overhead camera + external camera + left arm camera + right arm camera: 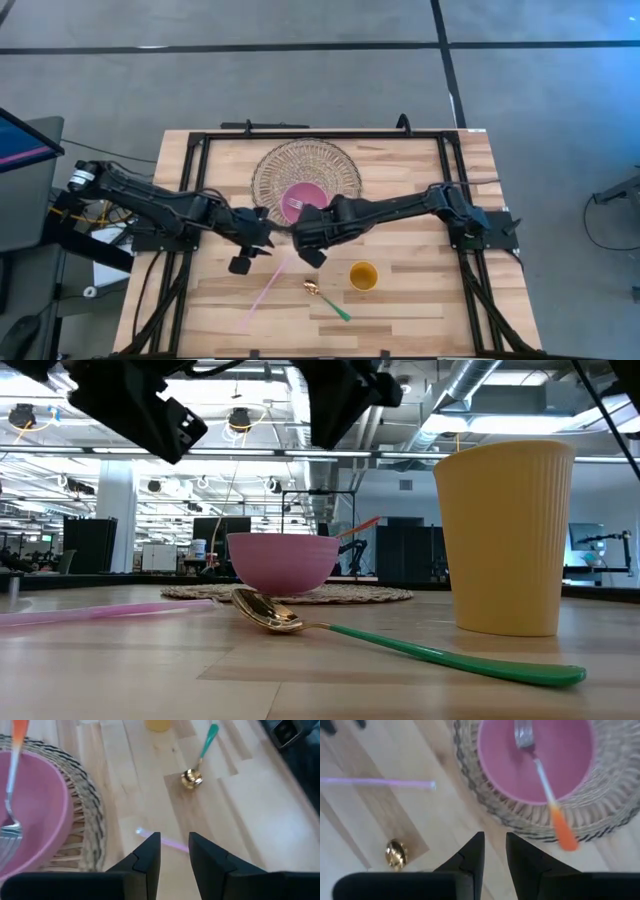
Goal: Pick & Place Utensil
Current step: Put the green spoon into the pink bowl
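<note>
A fork with an orange handle (pixel 540 770) lies in the pink bowl (pixel 303 198). Its tines are on the bowl's floor and its handle leans out over the rim. The bowl stands on a round woven placemat (pixel 305 170). My right gripper (pixel 494 839) hangs above the mat's near edge beside the bowl, slightly open, with nothing between its fingers. My left gripper (pixel 174 839) hovers just left of the bowl above the table, also open and empty. A gold spoon with a green handle (pixel 326 298) lies flat on the table near the front.
A yellow cup (pixel 363 275) stands right of the spoon. A pink straw (pixel 270 288) lies slantwise on the wood, front left of the bowl. A black frame (pixel 200 140) runs round the table's edges. Bare wood shows at the front left and the right.
</note>
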### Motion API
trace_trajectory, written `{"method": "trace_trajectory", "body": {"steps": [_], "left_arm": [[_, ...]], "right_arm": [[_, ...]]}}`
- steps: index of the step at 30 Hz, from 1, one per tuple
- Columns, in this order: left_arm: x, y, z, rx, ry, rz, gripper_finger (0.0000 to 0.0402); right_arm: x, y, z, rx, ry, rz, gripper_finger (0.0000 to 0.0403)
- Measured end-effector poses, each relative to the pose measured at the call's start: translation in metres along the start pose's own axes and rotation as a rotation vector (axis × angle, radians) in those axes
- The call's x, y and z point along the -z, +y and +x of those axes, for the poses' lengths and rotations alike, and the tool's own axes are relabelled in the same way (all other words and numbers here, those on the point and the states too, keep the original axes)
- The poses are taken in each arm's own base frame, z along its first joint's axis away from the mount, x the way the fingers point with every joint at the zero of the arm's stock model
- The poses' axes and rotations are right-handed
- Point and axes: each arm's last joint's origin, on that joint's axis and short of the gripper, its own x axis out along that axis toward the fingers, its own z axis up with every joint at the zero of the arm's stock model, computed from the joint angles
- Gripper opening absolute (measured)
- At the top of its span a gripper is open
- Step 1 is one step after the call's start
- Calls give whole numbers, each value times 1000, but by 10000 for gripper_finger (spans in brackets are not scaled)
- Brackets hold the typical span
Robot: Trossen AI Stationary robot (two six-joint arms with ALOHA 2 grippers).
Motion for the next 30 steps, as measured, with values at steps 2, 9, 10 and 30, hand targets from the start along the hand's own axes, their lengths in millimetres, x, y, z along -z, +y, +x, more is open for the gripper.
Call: {"method": "trace_trajectory", "body": {"steps": [2, 9, 10, 30], "left_arm": [[-1, -1, -1, 28, -8, -10, 102], [-3, -1, -2, 34, -41, -26, 102], [-5, -1, -2, 26, -59, -25, 102], [-7, -3, -2, -69, -81, 43, 102]], "right_arm": [[-2, -4, -4, 11, -25, 8, 73], [-15, -25, -1, 104, -53, 58, 73], [-17, -28, 2, 109, -52, 67, 73], [-20, -42, 10, 192, -1, 68, 73]]}}
